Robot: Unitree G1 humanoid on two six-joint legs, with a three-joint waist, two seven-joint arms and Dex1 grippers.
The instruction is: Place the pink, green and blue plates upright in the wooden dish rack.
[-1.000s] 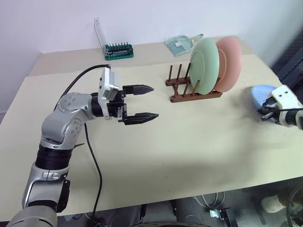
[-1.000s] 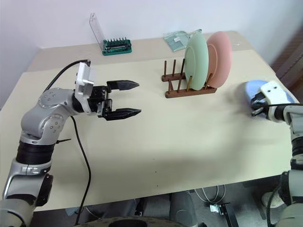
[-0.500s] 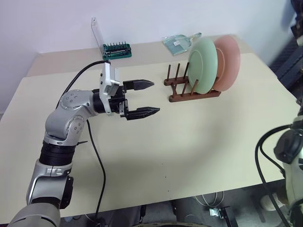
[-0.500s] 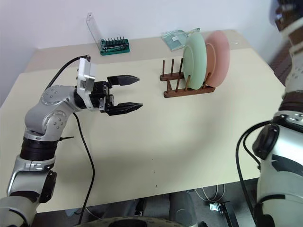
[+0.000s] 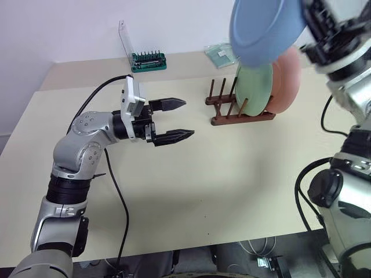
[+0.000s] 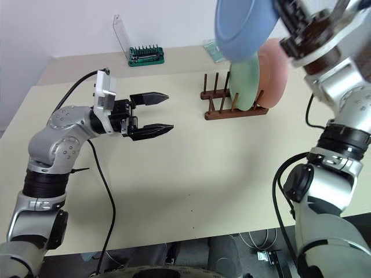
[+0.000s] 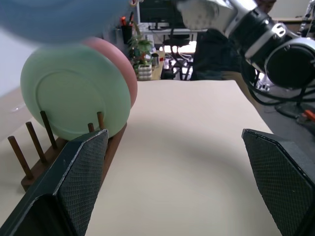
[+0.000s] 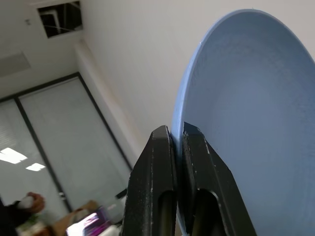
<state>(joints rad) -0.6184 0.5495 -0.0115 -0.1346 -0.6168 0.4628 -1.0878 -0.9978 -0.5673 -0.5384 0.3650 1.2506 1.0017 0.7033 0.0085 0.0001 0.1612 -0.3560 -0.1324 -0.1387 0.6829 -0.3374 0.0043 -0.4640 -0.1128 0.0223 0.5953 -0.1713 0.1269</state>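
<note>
The light blue plate (image 5: 264, 29) hangs tilted in the air above the wooden dish rack (image 5: 240, 119), and my right gripper (image 8: 176, 130) is shut on its rim. Its black fingers (image 5: 308, 17) pinch the plate's right edge. In the rack's right end the green plate (image 5: 255, 87) and the pink plate (image 5: 288, 78) stand upright side by side, pink behind green. Several pegs at the rack's left end are free. My left gripper (image 5: 188, 119) is held level over the table, left of the rack, open and holding nothing.
A green bit holder with a clear lid (image 5: 148, 59) stands at the back of the table. A clear greenish tray (image 5: 219, 53) lies behind the rack. A black cable (image 5: 113, 191) trails from my left wrist across the table's left side.
My right arm has swung up and to the left from the table's right side, carrying the blue plate to above the rack. The left gripper has kept still and open.
</note>
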